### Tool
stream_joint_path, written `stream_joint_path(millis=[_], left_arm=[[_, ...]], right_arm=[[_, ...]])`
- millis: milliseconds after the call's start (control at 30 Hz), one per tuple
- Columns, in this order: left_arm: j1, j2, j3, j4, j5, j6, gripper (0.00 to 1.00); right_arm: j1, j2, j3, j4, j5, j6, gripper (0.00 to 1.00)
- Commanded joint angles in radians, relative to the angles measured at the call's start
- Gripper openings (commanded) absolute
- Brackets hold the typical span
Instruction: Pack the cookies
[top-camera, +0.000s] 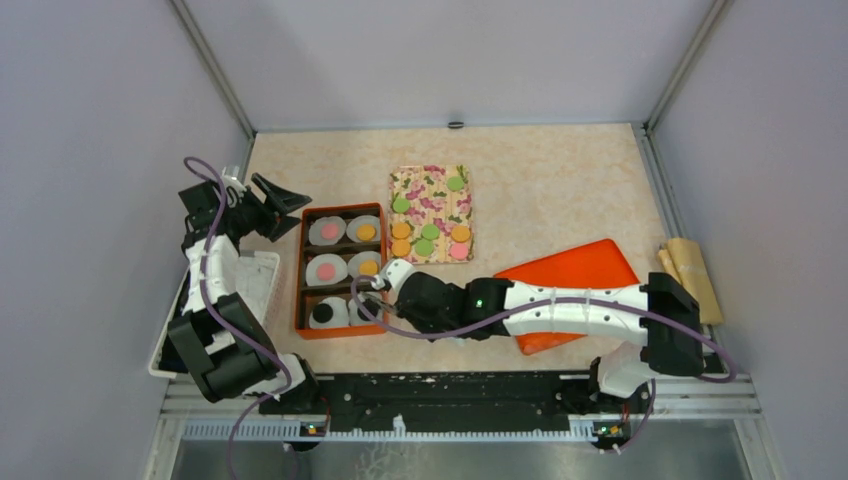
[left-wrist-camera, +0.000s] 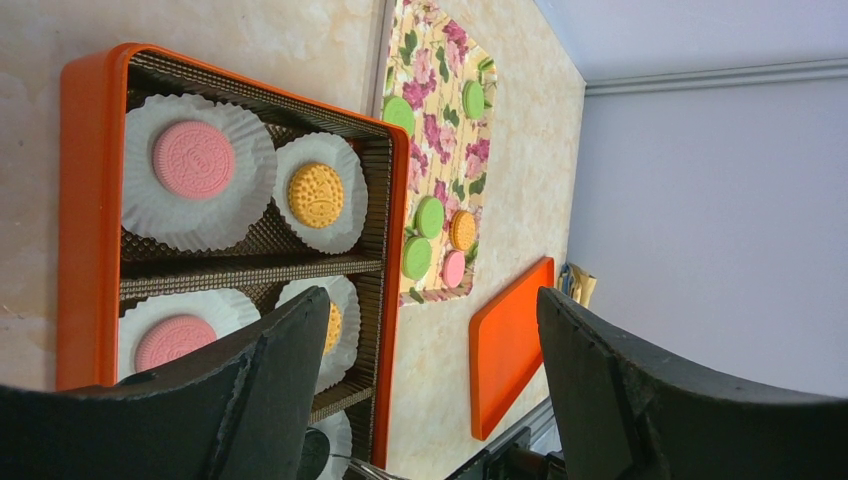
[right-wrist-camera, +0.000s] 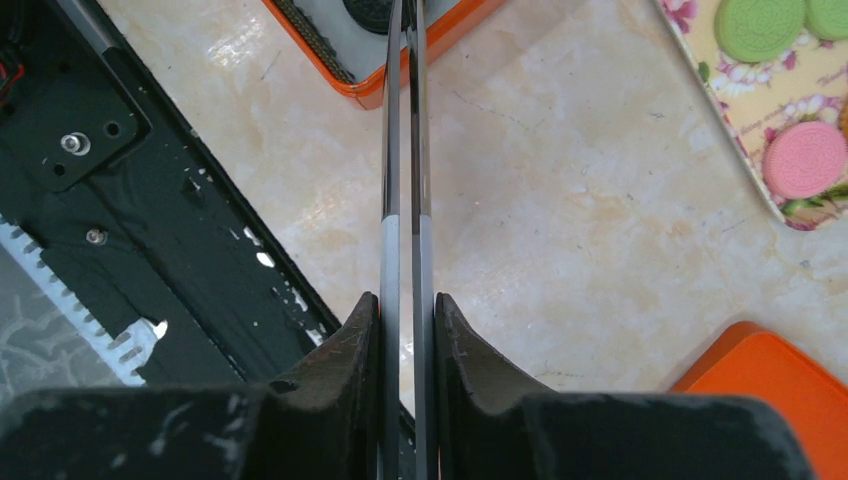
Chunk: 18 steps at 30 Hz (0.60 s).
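From above, the right end effector (top-camera: 383, 287) hangs over the near right cell of the box (top-camera: 340, 332). The other five cells each hold one of the cookies (top-camera: 366, 232). Eight more cookies lie on the tray (top-camera: 435, 200), just beyond this end effector and to its right. The lid (top-camera: 570, 280) lies on the table (top-camera: 560, 190) back along its arm. The left end effector (top-camera: 285, 212) hovers off the box's far left corner.

In the left wrist view, the fingers are spread wide with nothing between them. The box sits ahead and to their left, with pink and orange cookies resting in liners (left-wrist-camera: 200, 225). The tray is further ahead.

In the right wrist view, the end effector is clamped on tweezers (right-wrist-camera: 403, 200), whose blades are squeezed almost together. Their tips reach into the box, where a black cookie (right-wrist-camera: 375, 10) lies just left of them. I cannot tell whether they touch it.

The cookies look light, stiff and probably brittle, with embossed faces. A gentle pinch across the rim seems the best hold, since squeezing hard could chip an edge. The liners look flimsy and may shift if nudged.
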Motion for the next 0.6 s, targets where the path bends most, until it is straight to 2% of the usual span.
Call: stream_joint_path(millis=[0, 200, 300, 467, 567], left_arm=[[0.001, -0.011, 0.007, 0.015, 0.02, 0.013, 0.82], [0.0, -0.036, 0.015, 0.015, -0.019, 0.018, 0.81], [0.0, -0.041, 0.018, 0.023, -0.024, 0.014, 0.75], [-0.005, -0.051, 0.013, 0.036, -0.019, 0.015, 0.5], [-0.011, -0.056, 0.008, 0.04, -0.017, 0.016, 0.27]], right_arm=[[0.005, -0.065, 0.021, 0.022, 0.069, 0.011, 0.12], [-0.003, -0.144, 0.073, -0.051, 0.397, 0.021, 0.01], [-0.09, -0.142, 0.128, -0.122, 0.489, 0.048, 0.0], [-0.363, -0.143, 0.11, -0.076, 0.445, 0.058, 0.0], [-0.536, -0.115, 0.104, 0.001, 0.35, 0.04, 0.0]])
